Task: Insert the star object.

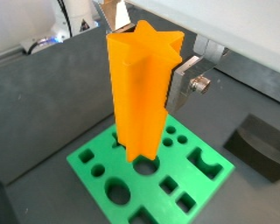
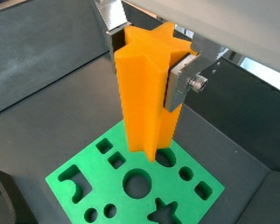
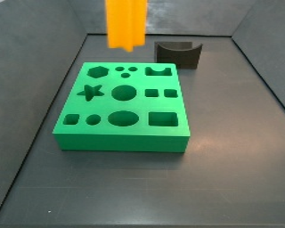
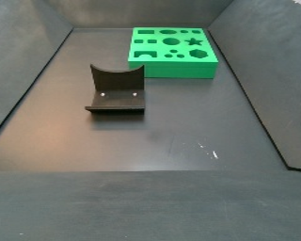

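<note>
My gripper (image 1: 149,52) is shut on the star object (image 1: 140,87), a tall bright orange prism with ridged sides, and holds it upright near its top. Both wrist views show a silver finger (image 2: 181,83) on each side of it. Its lower end hangs over the flat green block (image 1: 90,157), which has shaped holes. In a side view the prism (image 3: 126,22) hangs high over the block's (image 3: 121,138) far edge, apart from it, with the gripper out of frame. The star hole (image 3: 92,91) is at the block's left side there and also shows in a wrist view (image 2: 166,210).
The dark fixture (image 3: 178,53) with a curved notch stands on the grey floor beside the green block, and also shows in a side view (image 4: 116,89) and a wrist view (image 1: 262,149). Dark sloping walls enclose the floor. The green block (image 4: 179,71) lies at the far end there.
</note>
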Robot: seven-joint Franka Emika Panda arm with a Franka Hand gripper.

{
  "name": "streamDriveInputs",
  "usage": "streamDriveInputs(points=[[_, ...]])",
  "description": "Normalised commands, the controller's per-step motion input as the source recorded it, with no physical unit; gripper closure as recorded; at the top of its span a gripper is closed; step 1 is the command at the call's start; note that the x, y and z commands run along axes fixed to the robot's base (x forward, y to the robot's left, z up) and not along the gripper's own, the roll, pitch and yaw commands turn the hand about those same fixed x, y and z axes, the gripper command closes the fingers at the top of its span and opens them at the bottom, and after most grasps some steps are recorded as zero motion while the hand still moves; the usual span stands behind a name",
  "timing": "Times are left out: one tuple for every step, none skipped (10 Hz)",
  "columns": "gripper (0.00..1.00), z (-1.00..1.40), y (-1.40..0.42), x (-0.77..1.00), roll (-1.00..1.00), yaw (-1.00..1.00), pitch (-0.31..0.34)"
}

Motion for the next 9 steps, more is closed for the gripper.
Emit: streamDriveInputs(points=[[1.00,-0.86,0.29,-0.48,0.04,0.00,-0.150],[1.00,-0.82,0.24,-0.42,0.04,0.00,-0.164],[1.00,-0.78,0.26,-0.48,0.00,0.00,-0.190],[1.00,-0.81,0.25,-0.38,0.00,0.00,-0.204],[1.00,-0.75,0.18,-0.42,0.00,0.00,-0.203],[1.00,-0.57,0.15,-0.62,0.00,-0.09,-0.180],[1.00,-0.36,0.05,-0.72,-0.03,-0.23,-0.144],[1.00,-0.16,0.00,-0.53,-0.11,-0.21,-0.154],[1.00,-0.04,0.00,-0.36,-0.12,-0.16,-0.149]])
